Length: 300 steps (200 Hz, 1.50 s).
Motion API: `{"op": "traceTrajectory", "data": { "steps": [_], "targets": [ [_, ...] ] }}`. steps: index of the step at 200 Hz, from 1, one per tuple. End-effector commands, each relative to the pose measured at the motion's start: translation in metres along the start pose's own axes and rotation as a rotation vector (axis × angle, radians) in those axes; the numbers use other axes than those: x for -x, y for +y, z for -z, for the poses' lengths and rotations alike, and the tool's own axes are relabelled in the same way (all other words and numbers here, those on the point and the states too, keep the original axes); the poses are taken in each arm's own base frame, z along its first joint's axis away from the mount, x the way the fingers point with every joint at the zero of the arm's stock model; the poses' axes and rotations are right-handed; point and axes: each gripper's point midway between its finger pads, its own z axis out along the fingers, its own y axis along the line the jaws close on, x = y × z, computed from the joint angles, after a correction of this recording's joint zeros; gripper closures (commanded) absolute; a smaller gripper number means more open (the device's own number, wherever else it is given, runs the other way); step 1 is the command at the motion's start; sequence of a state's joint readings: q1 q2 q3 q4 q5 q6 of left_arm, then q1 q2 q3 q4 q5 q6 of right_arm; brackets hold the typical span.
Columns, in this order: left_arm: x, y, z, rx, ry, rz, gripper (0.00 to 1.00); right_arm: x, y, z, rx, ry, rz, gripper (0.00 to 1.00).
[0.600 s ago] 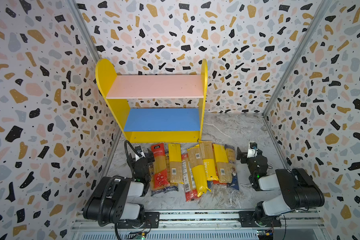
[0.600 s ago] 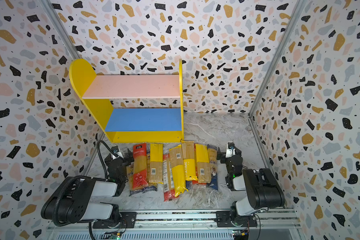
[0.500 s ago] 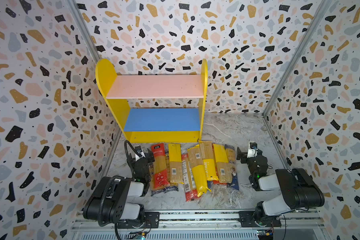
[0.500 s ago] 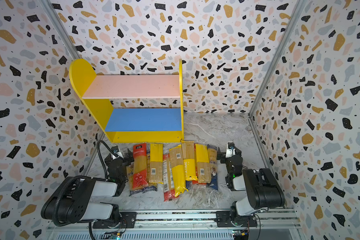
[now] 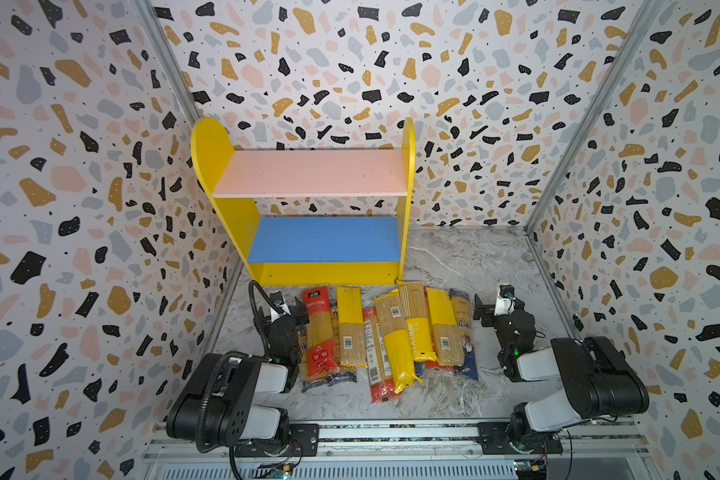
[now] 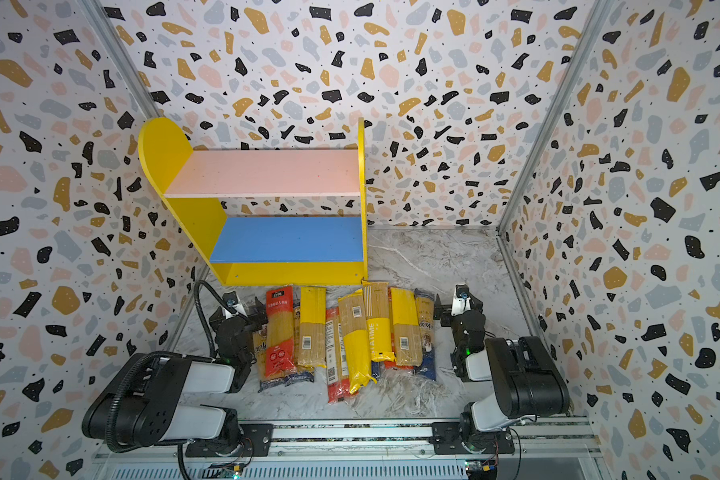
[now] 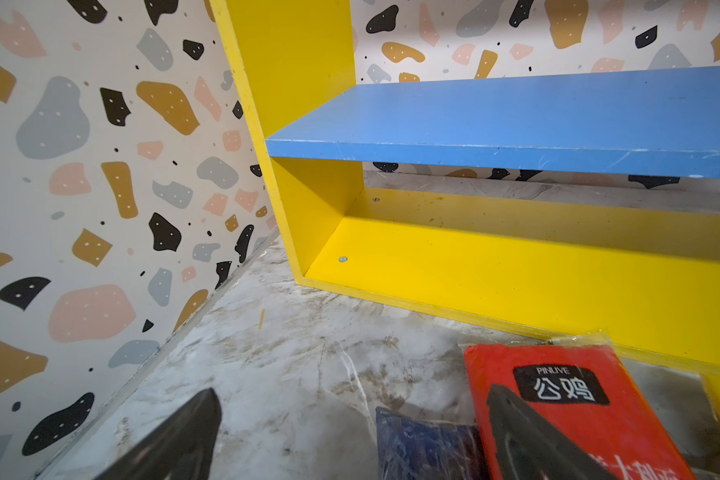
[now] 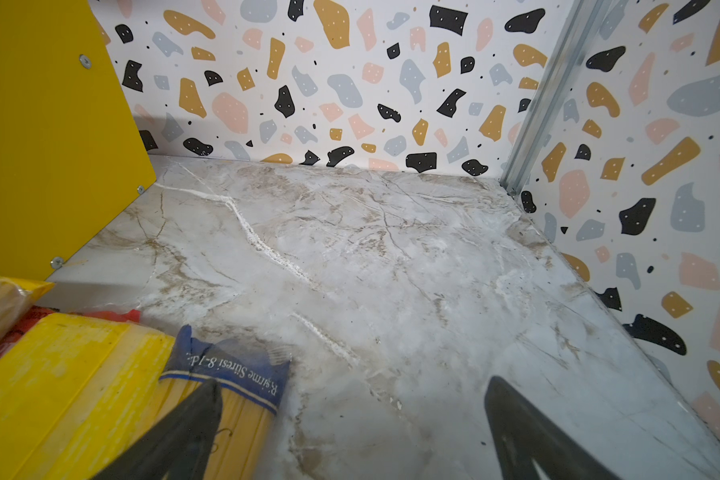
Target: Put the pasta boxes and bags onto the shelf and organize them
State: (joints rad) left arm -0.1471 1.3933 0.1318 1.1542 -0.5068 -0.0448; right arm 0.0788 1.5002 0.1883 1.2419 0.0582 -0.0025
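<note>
Nothing has visibly shifted since the earlier frames. Pasta packs [image 5: 395,340]: all in a row on the worktop [image 8: 391,270], just in front of the shelf [image 5: 316,270] (both boards bare). Left fingers [image 7: 175,444]: spread wide, holding nothing, one over the red pack [image 7: 632,424], contact unclear. Right fingers [image 8: 184,440]: also apart and empty, by the blue-ended bag [image 8: 233,374]. Step: apparently the first pick. Next: straddle one pack across its narrow width, close, lift to a board.

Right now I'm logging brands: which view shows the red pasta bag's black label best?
The left wrist view: the red pasta bag sits close, its black label legible. Both top views show the whole bag, label too small to read. The right wrist view misses the label.
</note>
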Motion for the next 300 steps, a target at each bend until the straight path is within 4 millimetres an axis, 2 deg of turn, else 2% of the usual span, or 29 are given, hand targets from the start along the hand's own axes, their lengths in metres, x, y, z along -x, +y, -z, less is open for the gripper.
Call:
{"op": "traceTrajectory", "data": {
  "steps": [1,131,167,198,223,241,277,300],
  "targets": [
    [0.023,-0.002,-0.003,0.005,-0.077,0.036,0.01,0.013,-0.001,-0.003,-0.006,-0.038,0.005,0.01],
    [0.025,-0.006,-0.002,-0.023,-0.078,0.029,0.01,0.015,-0.002,-0.003,-0.014,-0.044,0.007,0.01],
    [0.047,0.006,-0.003,0.053,-0.065,0.053,0.06,0.027,-0.011,-0.019,-0.095,0.060,-0.005,0.01],
    [0.072,0.015,0.003,0.089,-0.081,0.136,0.06,0.021,-0.020,-0.031,-0.163,0.201,-0.125,0.01],
    [0.094,-0.002,0.014,-0.025,-0.110,0.241,0.01,0.017,-0.010,-0.045,-0.153,0.351,-0.144,0.01],
    [0.100,-0.018,0.027,-0.064,-0.104,0.252,0.00,0.018,0.004,-0.040,-0.138,0.369,-0.113,0.01],
    [0.088,-0.057,0.058,-0.137,-0.018,0.240,0.01,0.042,0.019,-0.016,-0.112,0.312,-0.114,0.01],
    [0.065,-0.075,0.079,-0.130,0.103,0.251,0.00,0.055,0.034,-0.009,-0.088,0.310,-0.073,0.01]
  ]
}}
